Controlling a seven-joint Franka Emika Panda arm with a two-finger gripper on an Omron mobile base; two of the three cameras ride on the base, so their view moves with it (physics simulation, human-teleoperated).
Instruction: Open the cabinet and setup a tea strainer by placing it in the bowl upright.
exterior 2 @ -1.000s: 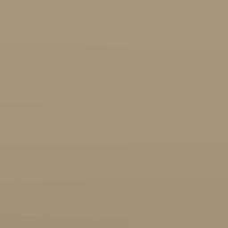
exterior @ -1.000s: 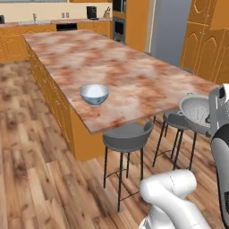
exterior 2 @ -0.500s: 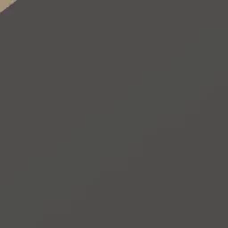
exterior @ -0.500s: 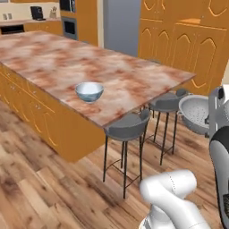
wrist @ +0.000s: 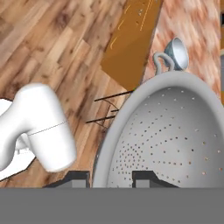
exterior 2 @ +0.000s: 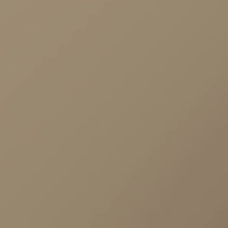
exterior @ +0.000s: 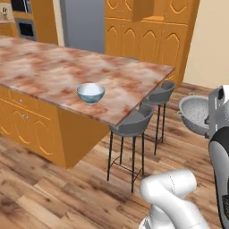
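Note:
My gripper (wrist: 113, 179) is shut on the thick rim of the tea strainer (wrist: 175, 131), a pale grey perforated hemisphere; one fingertip sits outside the wall, the other inside. In the left base view the tea strainer (exterior: 194, 114) hangs in the air at the far right, held by the gripper (exterior: 210, 120), well to the right of the island. The bowl (exterior: 91, 92), glossy blue-grey, stands upright near the island's front edge; in the hand view the bowl (wrist: 177, 52) shows beyond the strainer's rim. On the back wall, an upper cabinet door (exterior: 142, 9) appears swung out.
The marble-topped island (exterior: 53, 67) runs across the left. Two grey stools (exterior: 134, 123) stand at its near corner, between the bowl and the strainer. A grey fridge (exterior: 82, 22) stands behind. A flat tan surface (exterior 2: 114, 114) sits close against the right base camera.
The whole picture has swung as the base turns: the island slides left across the view, the bowl stays at nearly the same spot in it and the back cabinets come in. The strainer stays held in the same place relative to the arm.

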